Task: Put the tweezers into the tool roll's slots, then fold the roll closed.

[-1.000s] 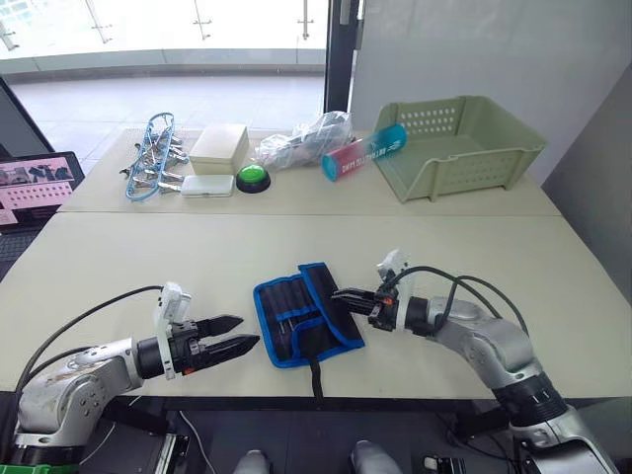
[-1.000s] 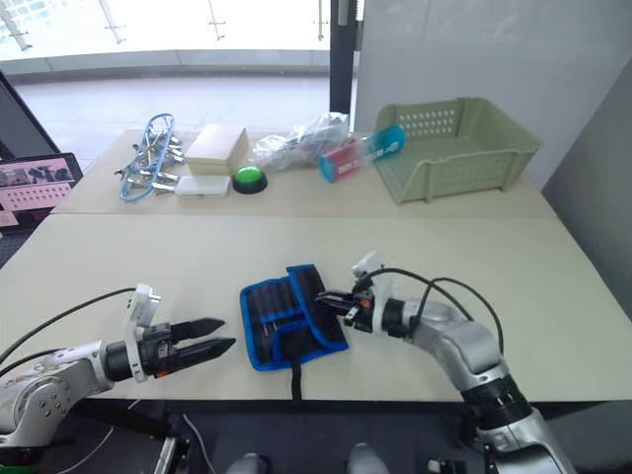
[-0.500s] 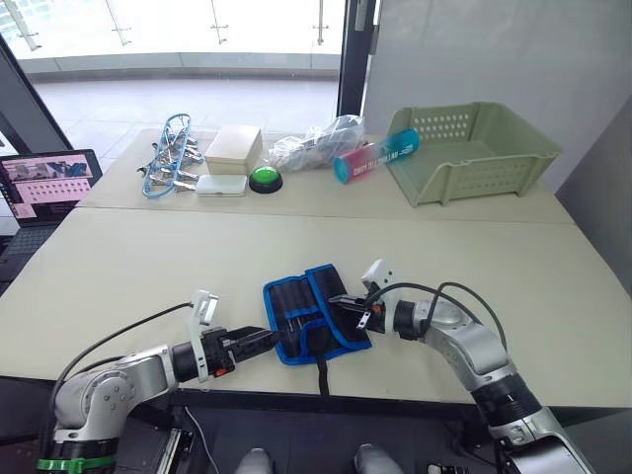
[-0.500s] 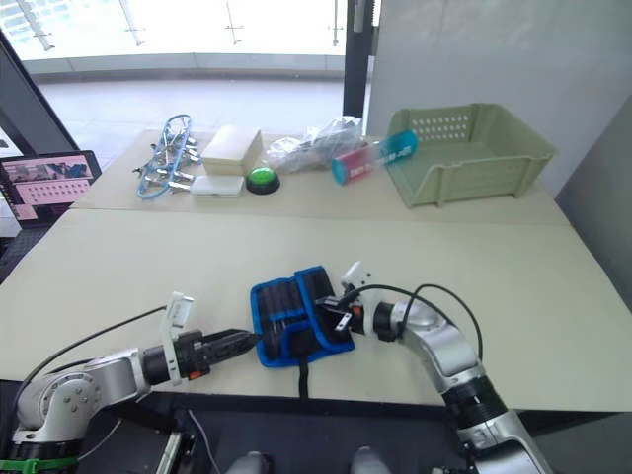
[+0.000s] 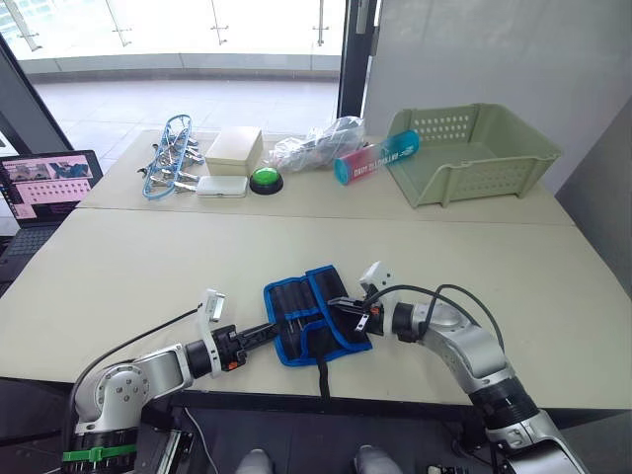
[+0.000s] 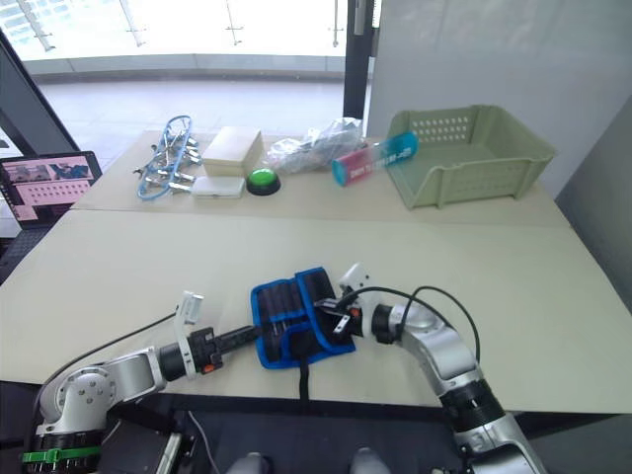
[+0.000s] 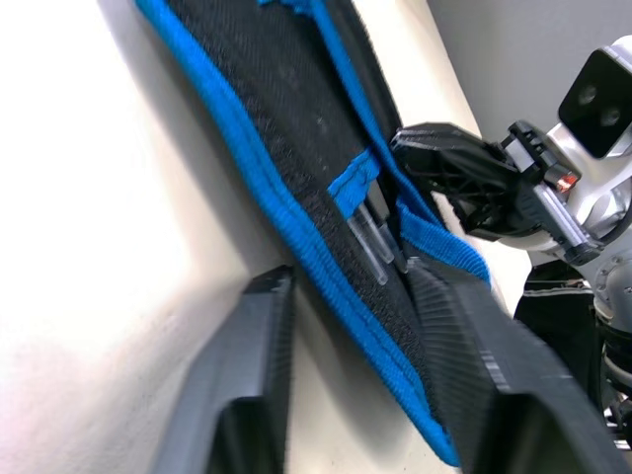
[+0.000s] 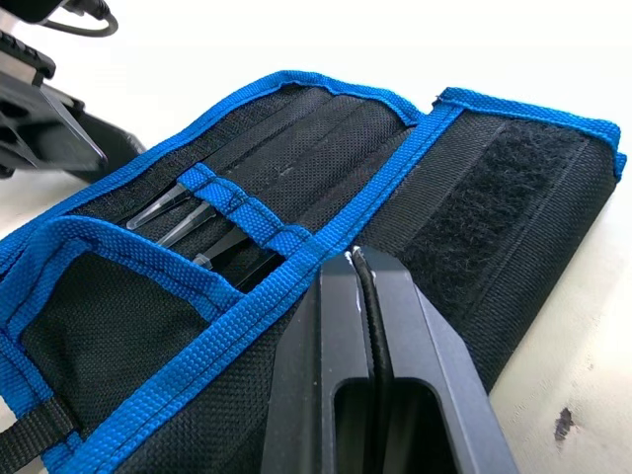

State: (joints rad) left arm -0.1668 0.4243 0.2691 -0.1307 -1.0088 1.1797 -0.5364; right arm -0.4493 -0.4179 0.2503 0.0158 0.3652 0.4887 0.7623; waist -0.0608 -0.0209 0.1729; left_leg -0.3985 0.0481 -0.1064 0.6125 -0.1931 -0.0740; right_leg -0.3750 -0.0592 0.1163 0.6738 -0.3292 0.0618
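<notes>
As tool roll [image 5: 314, 318] lies half-folded: three tweezers [image 8: 197, 222] slotted; right gripper [image 8: 360, 272] closed; left gripper [image 7: 355, 326] straddles edge, parted.

Daylight enters from the far windows [image 5: 178, 30], which are overexposed; the table [image 5: 148, 257] is evenly and brightly lit with soft, faint shadows. Head views are sharp, with mild bowing of straight lines near the edges. In the wrist views the near fingers [image 7: 247, 395] are blurred, the tool roll [image 8: 296, 148] is crisp, and the tabletop is washed out to white
</notes>
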